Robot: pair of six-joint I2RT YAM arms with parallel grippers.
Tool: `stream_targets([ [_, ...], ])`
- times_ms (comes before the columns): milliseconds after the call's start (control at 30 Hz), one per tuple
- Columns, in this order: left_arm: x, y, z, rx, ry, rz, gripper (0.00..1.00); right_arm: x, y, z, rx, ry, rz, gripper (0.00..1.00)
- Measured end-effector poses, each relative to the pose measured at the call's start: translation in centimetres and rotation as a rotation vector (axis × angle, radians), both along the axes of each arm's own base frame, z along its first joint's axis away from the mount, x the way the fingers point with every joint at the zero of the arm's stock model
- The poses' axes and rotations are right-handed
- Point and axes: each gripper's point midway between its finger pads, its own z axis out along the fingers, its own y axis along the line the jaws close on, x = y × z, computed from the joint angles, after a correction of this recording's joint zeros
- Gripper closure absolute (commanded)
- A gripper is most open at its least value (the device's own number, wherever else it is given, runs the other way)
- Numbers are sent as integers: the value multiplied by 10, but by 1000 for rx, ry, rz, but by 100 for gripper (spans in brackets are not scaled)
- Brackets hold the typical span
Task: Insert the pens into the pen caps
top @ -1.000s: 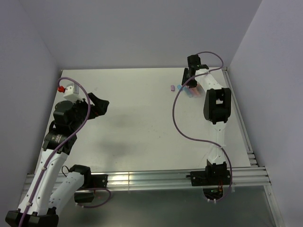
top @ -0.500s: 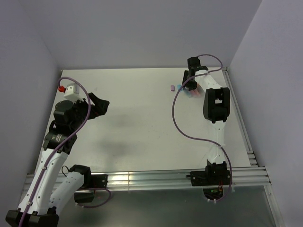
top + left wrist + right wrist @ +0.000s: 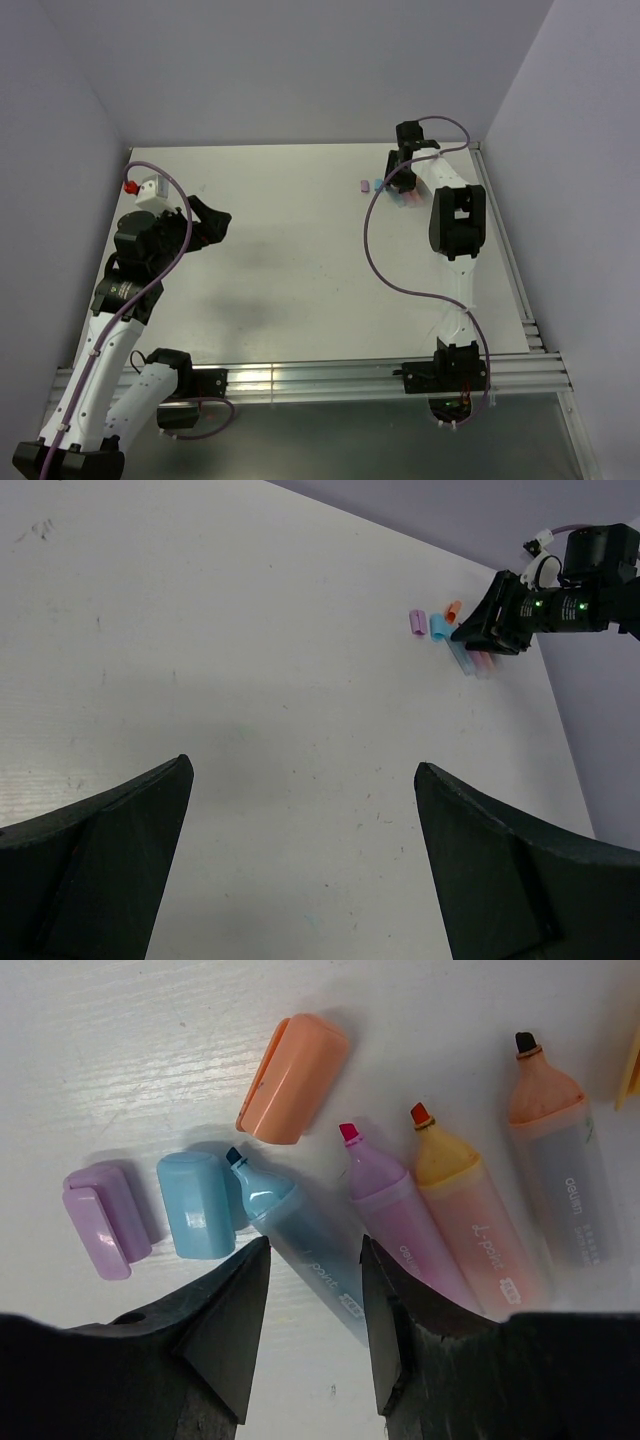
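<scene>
Right wrist view: right hand, narrowly parted, hovers over 4 glossy translucent pens on the matte white surface, beside 3 stubby opaque pen caps. Left hand gapes wide.

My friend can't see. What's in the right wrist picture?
Two black fingers stand open on either side of a light blue pen, its tip right by a blue cap. A pink pen, an orange pen and a peach pen lie uncapped alongside, with a purple cap and an orange cap.

Right fingers at pale pens (far right of table), purple cap just beside, left arm distant
</scene>
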Motion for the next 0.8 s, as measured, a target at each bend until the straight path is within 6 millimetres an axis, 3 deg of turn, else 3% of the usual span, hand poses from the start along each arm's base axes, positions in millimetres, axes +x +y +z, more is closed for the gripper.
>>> stream_targets([
  [433, 0, -1, 0, -15, 5, 1, 1, 2, 8, 9, -22, 3, 10, 55],
  [800, 0, -1, 0, -18, 5, -2, 1, 1, 9, -2, -40, 34, 10, 48],
])
